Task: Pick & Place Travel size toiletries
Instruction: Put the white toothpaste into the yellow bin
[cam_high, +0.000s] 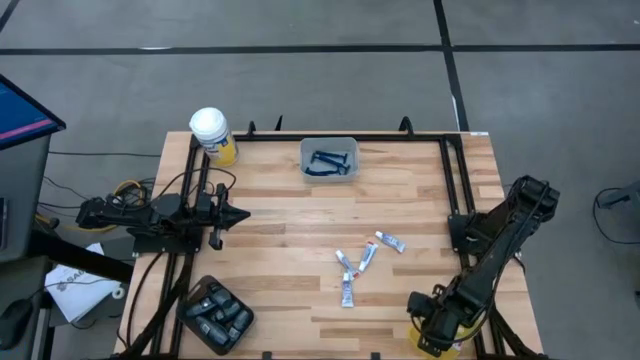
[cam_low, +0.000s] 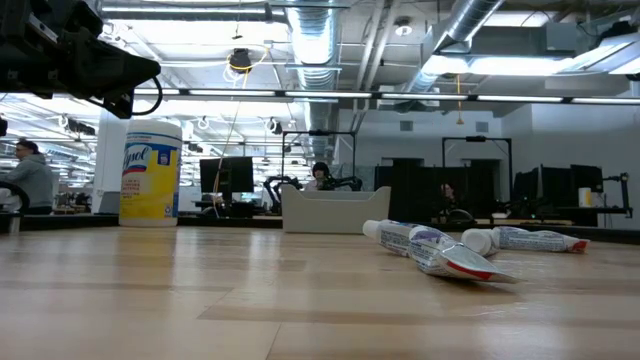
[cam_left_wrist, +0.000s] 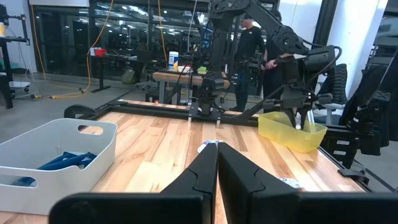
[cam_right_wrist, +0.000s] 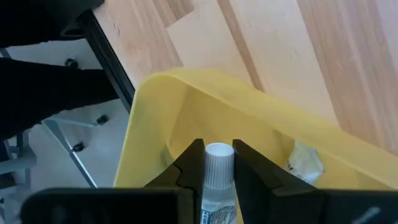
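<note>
Placing step. My right gripper (cam_right_wrist: 217, 163) pinches a white squeeze tube (cam_right_wrist: 217, 171) by its ribbed cap end, poised over the translucent yellow bin (cam_high: 440, 335) at the table's near right corner. I judge the next move to be parting the fingers so the tube drops inside. Four soft, crinkled tubes (cam_high: 360, 262) lie mid-table on the pale wood; blue razors (cam_high: 330, 163) sit in the rigid grey tray (cam_high: 305, 152). My left gripper (cam_high: 240, 213) waits, fingers pressed together, at the left edge.
</note>
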